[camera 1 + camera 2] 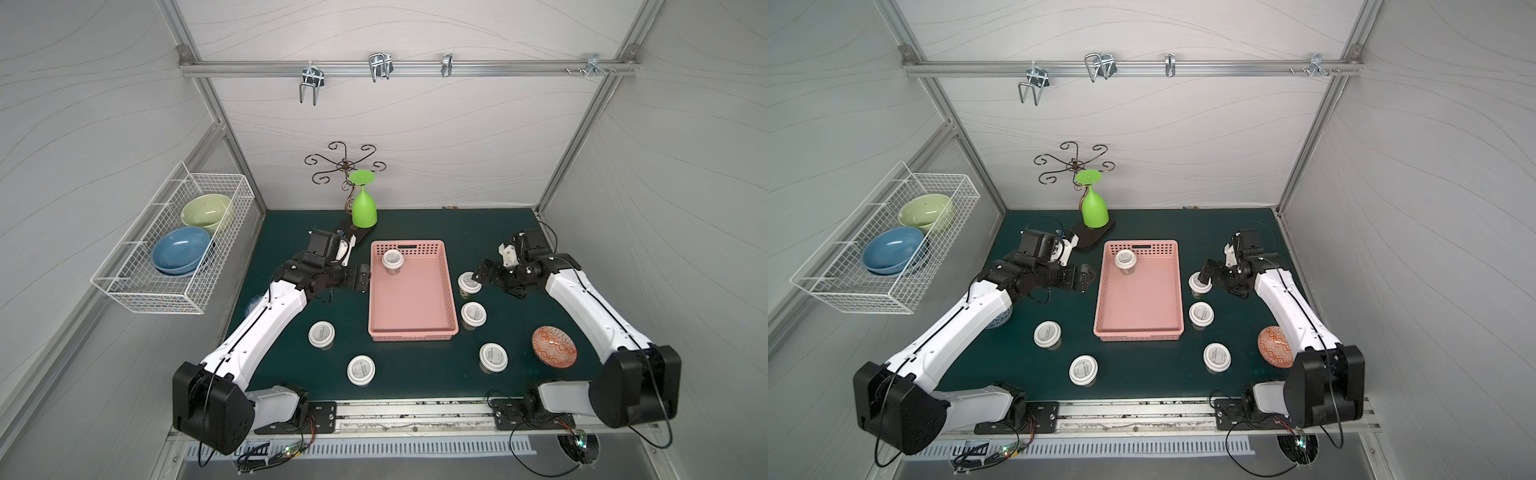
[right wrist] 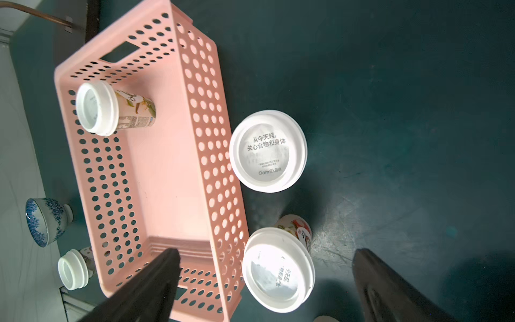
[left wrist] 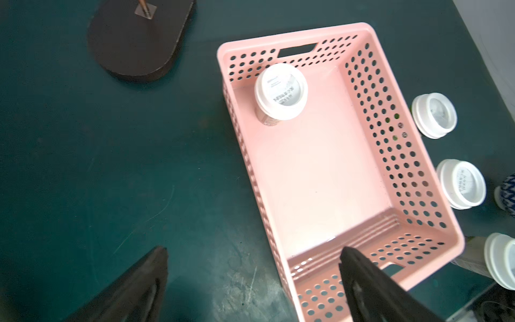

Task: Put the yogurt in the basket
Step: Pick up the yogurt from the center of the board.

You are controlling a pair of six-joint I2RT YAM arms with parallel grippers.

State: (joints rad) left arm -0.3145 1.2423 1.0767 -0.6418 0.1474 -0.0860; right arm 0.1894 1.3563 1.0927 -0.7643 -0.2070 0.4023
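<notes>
One yogurt cup (image 1: 392, 259) is seen set in the basket (image 1: 411, 332), five more cups (image 1: 321, 334) left outside, with left claw (image 3: 253, 251) and right claw (image 2: 266, 251) spread empty.

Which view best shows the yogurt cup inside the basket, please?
Right wrist view: the yogurt cup shows lid and printed side, close. Left wrist shows mostly its lid; both top views show it small.

Robot, 2 arms: left arm (image 1: 282, 309), right arm (image 1: 582, 299). White shells, blk joint housings (image 1: 212, 409); thin blk cables (image 1: 248, 326) routed alongside. left gripper (image 3: 253, 251), right gripper (image 2: 266, 251): blk tapered fingers (image 3: 376, 290) fitted.
</notes>
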